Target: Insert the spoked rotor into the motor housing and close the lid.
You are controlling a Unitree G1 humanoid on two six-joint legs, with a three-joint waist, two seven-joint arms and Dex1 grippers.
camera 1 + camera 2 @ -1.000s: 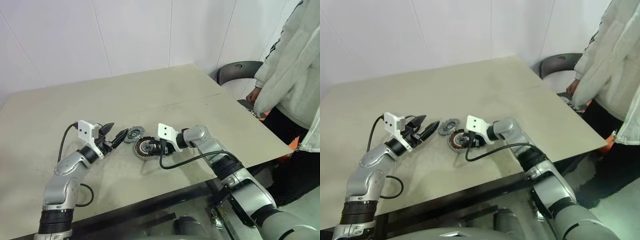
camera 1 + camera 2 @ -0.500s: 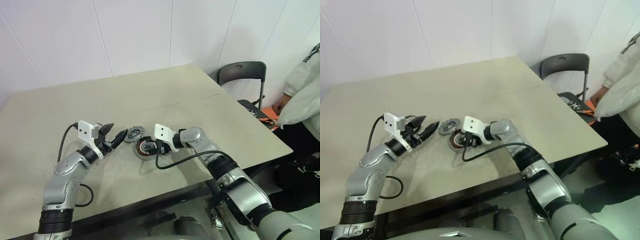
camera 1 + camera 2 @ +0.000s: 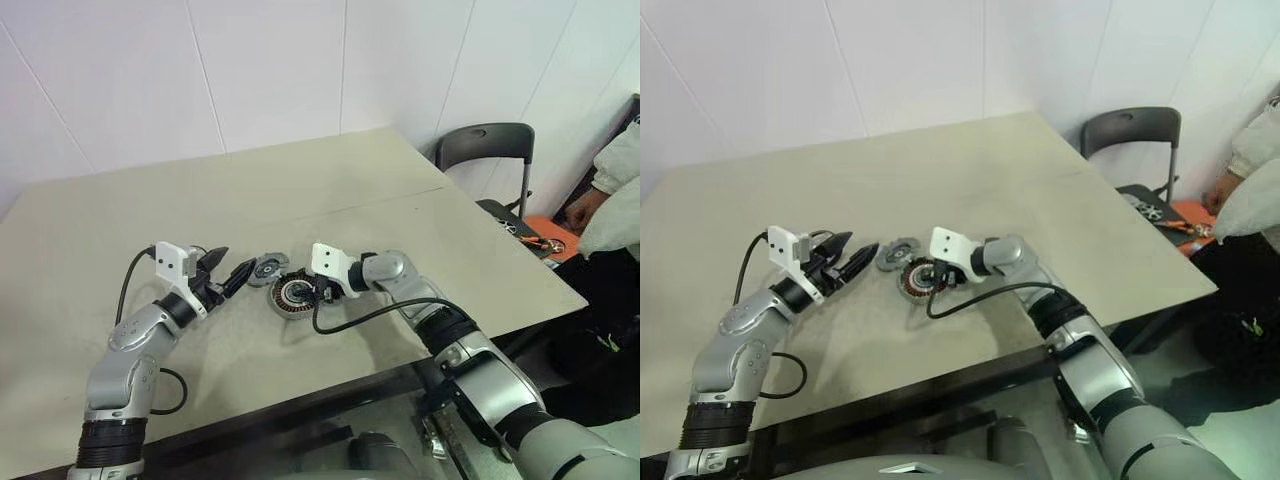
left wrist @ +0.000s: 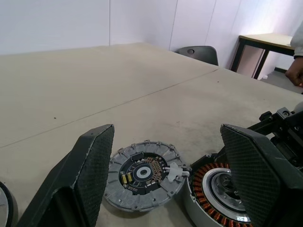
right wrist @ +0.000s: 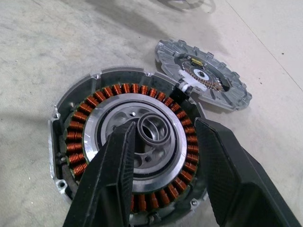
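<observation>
The motor housing (image 5: 71, 142), a round silver cup with a ring of copper windings, lies on the table (image 3: 300, 180). Seated inside the windings is a silver disc with cut-outs and a raised hub ring, the spoked rotor (image 5: 111, 120). My right gripper (image 5: 165, 124) hangs over it from the right, open, its fingers either side of the hub ring. The lid (image 4: 142, 172), a flat grey disc with a notched rim and a dark circuit board, lies flat against the housing's far-left rim. My left gripper (image 3: 237, 262) is level and wide open, just left of the lid.
A person (image 3: 615, 190) stands at the right edge beside a dark chair (image 3: 485, 150). Small tools lie on the chair's seat (image 3: 545, 240) past the table's right edge. A black cable (image 3: 370, 315) loops from my right wrist over the table.
The person has stepped back from the table's right side towards the picture's edge. My right wrist has turned slightly over the housing. The left arm has stayed still.
</observation>
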